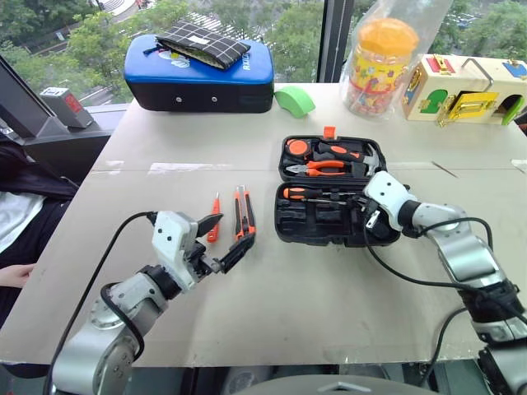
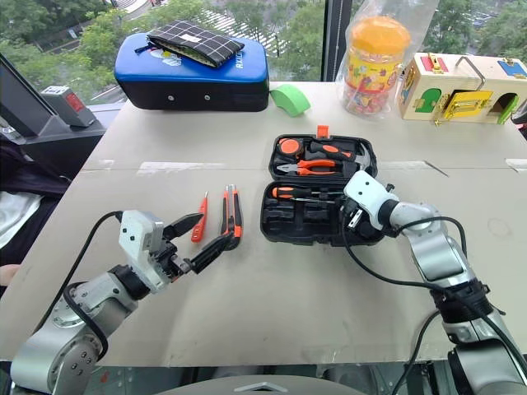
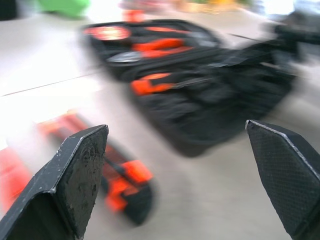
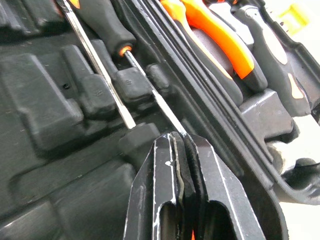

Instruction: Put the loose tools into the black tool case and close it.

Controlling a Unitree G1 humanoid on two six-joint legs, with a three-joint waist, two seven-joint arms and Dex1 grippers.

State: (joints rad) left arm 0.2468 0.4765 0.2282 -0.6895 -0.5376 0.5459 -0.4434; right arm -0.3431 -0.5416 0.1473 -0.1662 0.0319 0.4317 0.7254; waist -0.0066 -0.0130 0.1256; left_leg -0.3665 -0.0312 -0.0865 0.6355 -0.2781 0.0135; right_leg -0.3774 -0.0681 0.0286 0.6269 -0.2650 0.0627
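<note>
Screwdrivers point(image 1: 317, 194) inside black tool case point(image 1: 321, 224)

No legible text anywhere. White lettering on the front edge of the blue-topped padded case point(image 1: 198, 76), at eleven o'clock on the table, too small to read. Red mark on the small grey box point(image 1: 65, 105) at ten o'clock likewise unreadable.

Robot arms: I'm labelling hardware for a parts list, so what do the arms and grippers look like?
Both arms are silver-grey segments with black joints and loose black cables. A white block sits behind the left gripper and the right gripper. The fingers are black, wedge-shaped, with textured pads.
</note>
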